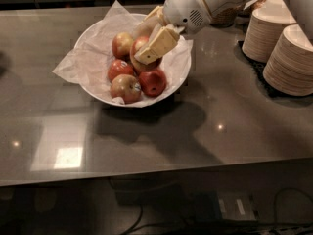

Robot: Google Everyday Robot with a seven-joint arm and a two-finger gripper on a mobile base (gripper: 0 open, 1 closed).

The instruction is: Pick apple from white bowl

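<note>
The white bowl (pixel 171 91) stands at the back left of the dark table, lined with crumpled white paper. It holds several apples. My gripper (pixel 142 46) reaches in from the upper right. Its tan fingers (pixel 157 43) are closed around the apple (pixel 136 47), red streaked over yellow, at the bowl's middle. The front finger hides much of it. I cannot tell whether the apple still touches the others. A deep-red apple (pixel 153 82) and a paler one (pixel 125 88) lie at the bowl's front, with two more (pixel 122 44) on the left.
Two stacks of tan paper plates (pixel 289 58) stand at the right edge on a dark mat. A woven basket (pixel 224 16) shows behind the arm. The table's front edge (pixel 146 176) runs across the lower frame.
</note>
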